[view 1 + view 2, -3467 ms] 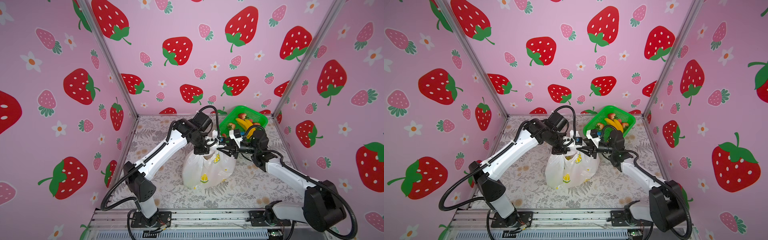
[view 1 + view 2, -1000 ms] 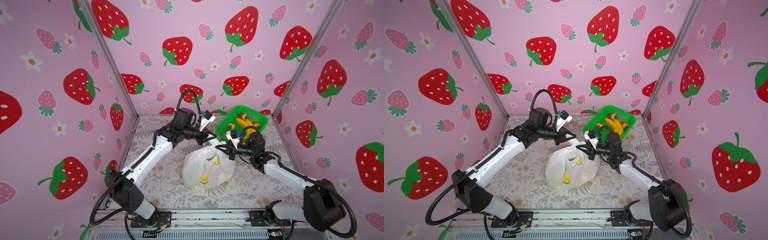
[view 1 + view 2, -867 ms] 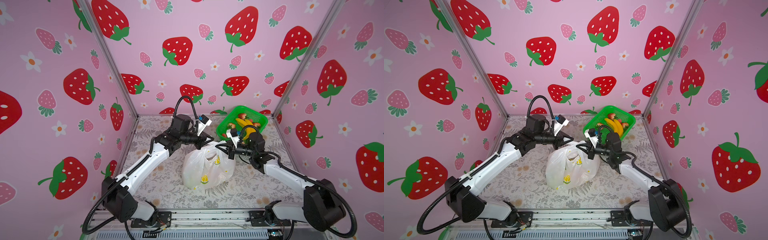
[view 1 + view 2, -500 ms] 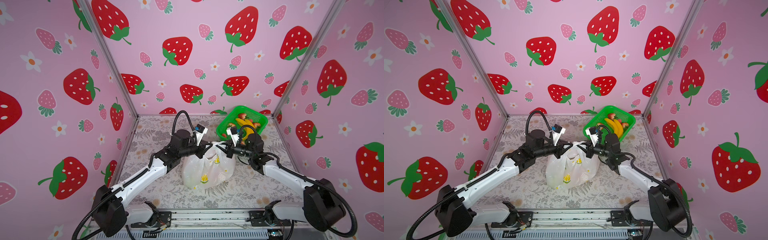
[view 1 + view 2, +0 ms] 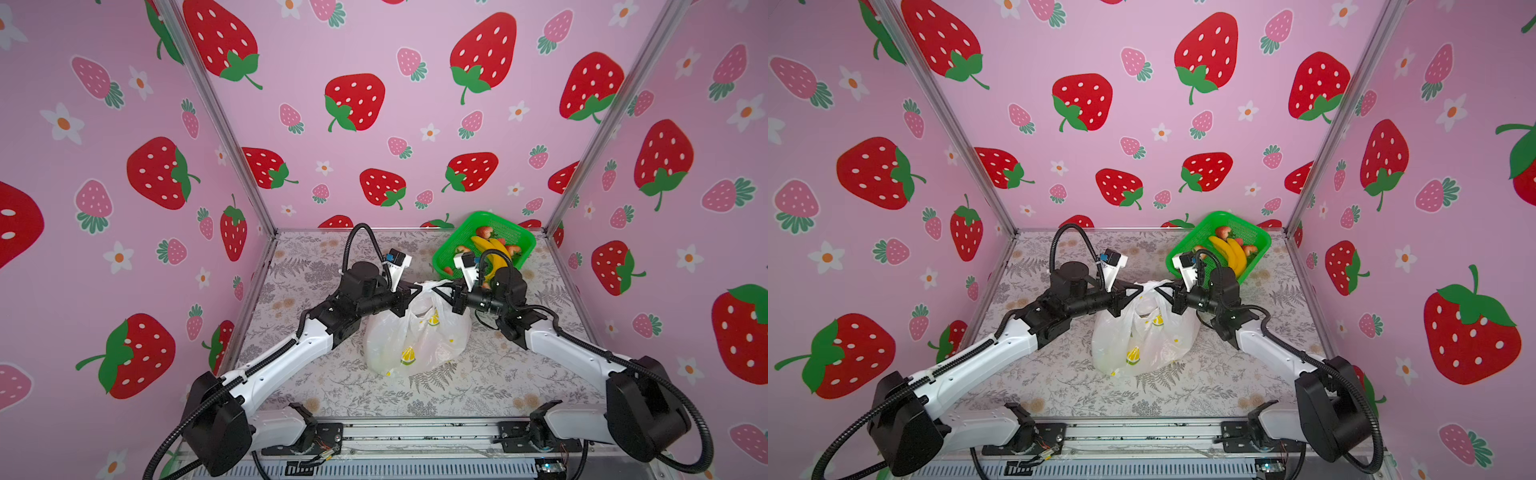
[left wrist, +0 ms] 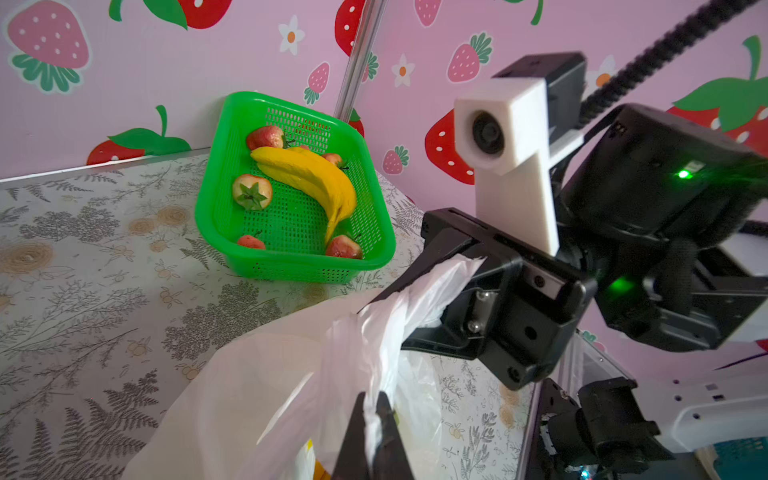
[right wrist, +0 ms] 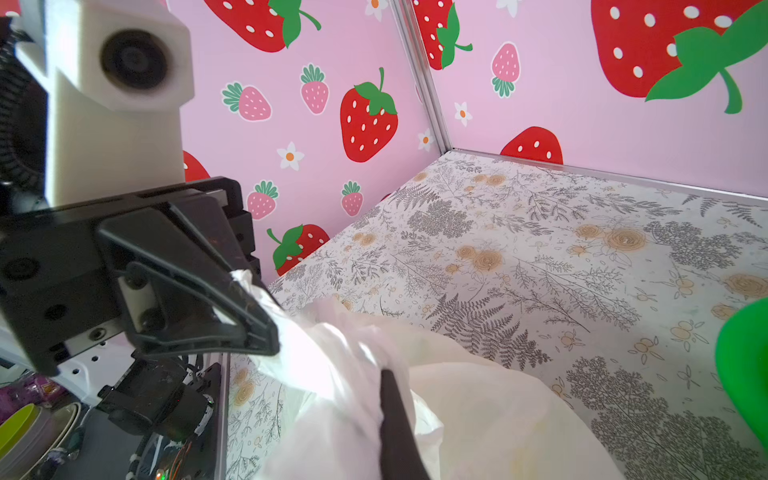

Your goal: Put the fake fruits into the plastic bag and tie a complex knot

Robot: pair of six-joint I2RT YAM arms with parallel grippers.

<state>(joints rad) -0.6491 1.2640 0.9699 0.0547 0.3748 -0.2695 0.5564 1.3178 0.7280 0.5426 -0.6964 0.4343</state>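
The plastic bag (image 5: 415,338) (image 5: 1142,338) stands bulging mid-table, and yellow lemon slices are printed on it. My left gripper (image 5: 417,289) (image 6: 374,415) is shut on one bunched white handle at the bag's top. My right gripper (image 5: 439,293) (image 7: 388,386) faces it, shut on the other handle; its fingers (image 6: 386,291) show in the left wrist view. The two tips sit a few centimetres apart over the bag mouth. A knot cannot be made out in the gathered plastic between them. Fake fruits, yellow bananas (image 5: 494,253) (image 6: 307,174) and red strawberries (image 6: 252,192), lie in the basket.
The green mesh basket (image 5: 521,237) (image 5: 1183,253) (image 6: 291,270) stands in the back right corner, just behind my right wrist. Pink strawberry-print walls close in the left, back and right. Both arms reach in low from the front rail.
My left arm has swung down and forward from high at the back, and its gripper now sits at the bag's top, level with the right one. The right gripper has barely moved.
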